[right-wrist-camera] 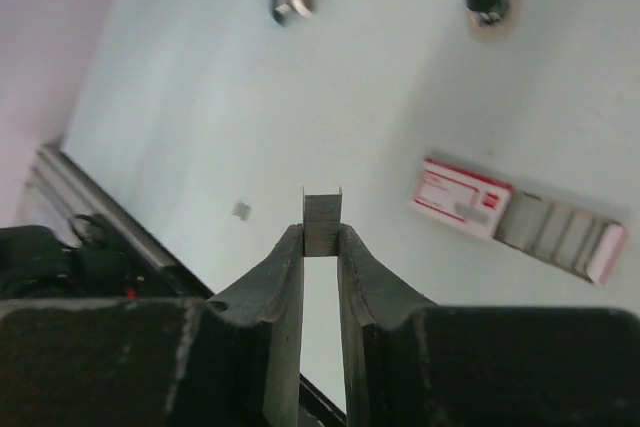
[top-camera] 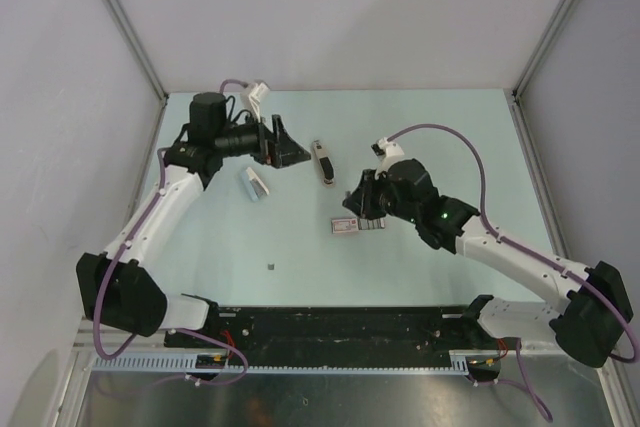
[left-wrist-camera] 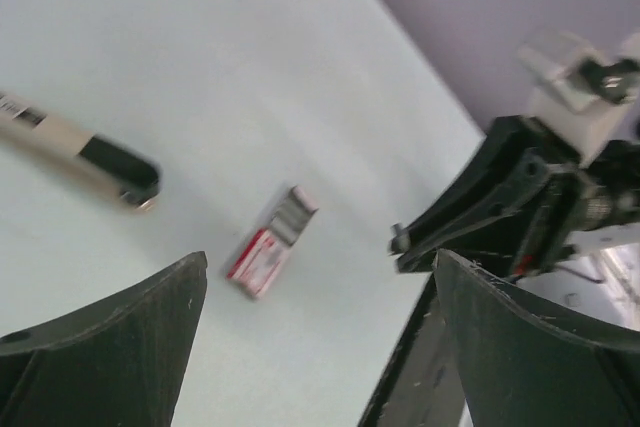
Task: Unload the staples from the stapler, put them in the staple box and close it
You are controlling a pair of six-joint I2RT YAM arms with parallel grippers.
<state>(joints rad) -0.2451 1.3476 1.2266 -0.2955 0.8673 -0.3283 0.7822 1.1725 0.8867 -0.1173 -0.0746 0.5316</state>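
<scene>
Pinching a short strip of staples (right-wrist-camera: 322, 215) between narrow jaws, the right gripper (right-wrist-camera: 321, 239) hung over the table (top-camera: 430, 127), near the open staple box (right-wrist-camera: 465, 197). To finish well, I judged, it should bring the strip low and level beside that box before letting go, so it neither drops nor snaps. Farther out, the stapler (top-camera: 322, 163) lay flat on the table between the arms, held by nothing. Beyond it, the left gripper (left-wrist-camera: 318, 272) stood wide and empty. Counted: one stapler, one box, one held strip, one loose metal piece (top-camera: 255, 184), one small speck (top-camera: 271, 267), two grippers.
</scene>
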